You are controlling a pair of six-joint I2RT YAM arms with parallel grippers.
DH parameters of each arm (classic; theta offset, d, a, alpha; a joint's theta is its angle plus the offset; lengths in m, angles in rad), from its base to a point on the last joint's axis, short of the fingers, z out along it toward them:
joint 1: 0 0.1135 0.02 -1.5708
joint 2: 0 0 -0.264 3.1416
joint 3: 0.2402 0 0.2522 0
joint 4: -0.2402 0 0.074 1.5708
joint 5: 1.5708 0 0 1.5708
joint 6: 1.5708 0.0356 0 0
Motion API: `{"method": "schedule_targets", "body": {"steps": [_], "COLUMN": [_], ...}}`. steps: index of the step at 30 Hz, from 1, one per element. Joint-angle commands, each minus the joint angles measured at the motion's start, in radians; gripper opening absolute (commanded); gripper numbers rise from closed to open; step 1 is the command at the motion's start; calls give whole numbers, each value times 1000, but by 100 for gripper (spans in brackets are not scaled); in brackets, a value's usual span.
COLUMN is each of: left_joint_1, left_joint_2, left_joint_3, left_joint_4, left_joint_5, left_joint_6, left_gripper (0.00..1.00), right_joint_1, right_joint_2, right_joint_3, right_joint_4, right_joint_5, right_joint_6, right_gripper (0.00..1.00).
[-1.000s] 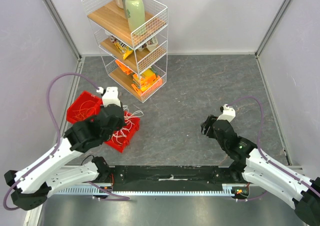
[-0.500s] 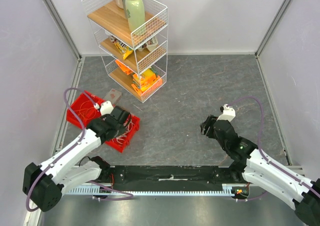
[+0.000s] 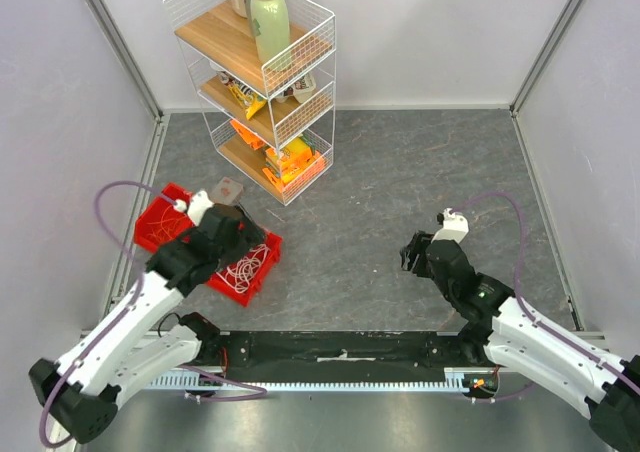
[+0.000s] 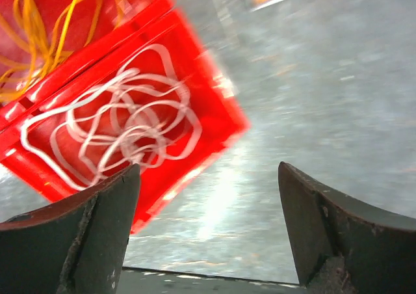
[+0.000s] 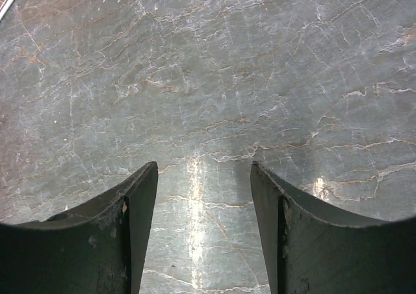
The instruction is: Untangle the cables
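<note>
Hovering just above the near corner of the red divided bin [image 4: 220,106], the left gripper [image 4: 208,177] has its jaws spread wide with nothing between them. The right gripper [image 5: 203,170] hangs well off to the bin's right over bare grey tabletop, its jaws partly open and empty too. Inside the bin's nearer compartment lies the white cable [image 4: 130,144] in loose overlapping loops. The orange-yellow cable [image 4: 39,27] is coiled in the compartment beyond the divider, and no strand seems to cross between them. Judged from that, the sorting step looks finished or nearly so. The next move probably calls for lifting the left claw straight clear of the bin without catching a loop, then checking whether any strand remains knotted. Beyond the bin stands the wire shelf rack [image 3: 222,34].
</note>
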Motion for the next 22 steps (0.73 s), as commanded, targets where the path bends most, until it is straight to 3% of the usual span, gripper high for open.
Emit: {"method": "schedule_targets", "body": {"steps": [1, 6, 10, 14, 22], "left_joint_1": [2, 2, 2, 2, 2], "left_joint_2": [-156, -335, -485, -598, -676], "left_joint_3": [144, 182, 178, 162, 181], "left_joint_4": [-42, 21, 226, 429, 634], "left_joint_5": [-72, -53, 110, 280, 501], "left_joint_6": [68, 183, 406, 550, 653], "left_gripper": [93, 96, 97, 98, 99], "right_joint_1": [-3, -1, -3, -1, -3], "right_joint_2": [13, 19, -48, -195, -357], "right_joint_3": [46, 112, 211, 296, 533], "right_joint_4": [20, 12, -15, -28, -63], "right_joint_5": [1, -33, -78, -14, 117], "right_joint_6": [-63, -176, -296, -365, -507], "right_gripper": [67, 69, 75, 98, 98]}}
